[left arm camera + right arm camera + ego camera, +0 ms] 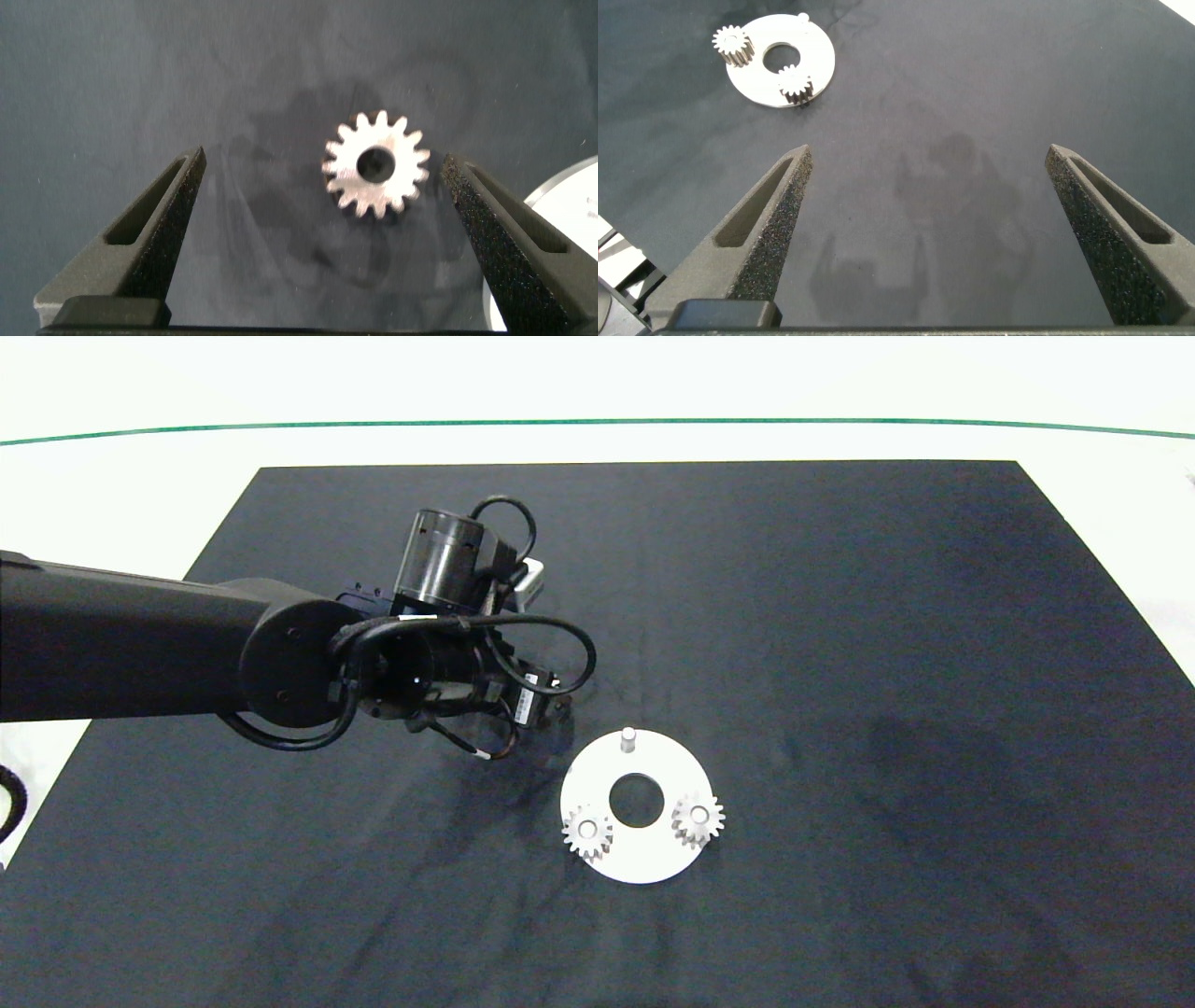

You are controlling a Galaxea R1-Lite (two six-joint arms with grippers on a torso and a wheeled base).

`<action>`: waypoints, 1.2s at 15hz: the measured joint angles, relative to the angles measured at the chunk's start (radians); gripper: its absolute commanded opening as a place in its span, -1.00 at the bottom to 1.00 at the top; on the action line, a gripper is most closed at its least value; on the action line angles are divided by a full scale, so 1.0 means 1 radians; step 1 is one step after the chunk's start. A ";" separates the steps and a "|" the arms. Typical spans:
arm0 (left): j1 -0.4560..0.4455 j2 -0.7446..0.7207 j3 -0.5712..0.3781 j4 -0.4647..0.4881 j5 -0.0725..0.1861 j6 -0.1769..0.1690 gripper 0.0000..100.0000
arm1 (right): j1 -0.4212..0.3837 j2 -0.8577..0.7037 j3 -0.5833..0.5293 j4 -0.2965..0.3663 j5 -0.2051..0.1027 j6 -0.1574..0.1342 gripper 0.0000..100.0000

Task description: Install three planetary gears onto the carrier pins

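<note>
Left claw [318, 201] wide open, empty, straddling third gear [376, 165] flat on surface at disc's [644, 868] ten o'clock; small, rigid, likely slippery; pinch across teeth.

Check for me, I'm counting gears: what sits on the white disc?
Two planetary gears sit on pins on the white disc; one carrier pin is bare. Their pins' shafts are covered.
</note>
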 measured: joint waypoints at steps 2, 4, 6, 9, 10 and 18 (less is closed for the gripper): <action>0.000 -0.004 0.009 0.000 0.000 0.000 1.00 | 0.000 -0.001 0.000 0.000 0.000 0.000 1.00; -0.003 -0.004 0.009 -0.001 0.000 -0.002 1.00 | 0.000 -0.001 0.000 0.000 0.000 0.000 1.00; -0.008 -0.002 0.012 -0.001 0.000 -0.014 1.00 | 0.000 -0.002 0.000 0.000 0.000 0.000 1.00; -0.022 0.005 0.009 -0.028 0.000 -0.011 1.00 | 0.000 -0.002 0.000 -0.001 0.000 0.000 1.00; -0.022 0.007 0.008 -0.040 0.000 -0.011 1.00 | 0.000 -0.003 0.000 -0.001 0.000 0.000 1.00; -0.024 0.026 0.019 -0.045 0.000 -0.023 0.93 | 0.000 -0.007 -0.003 -0.001 -0.001 0.000 1.00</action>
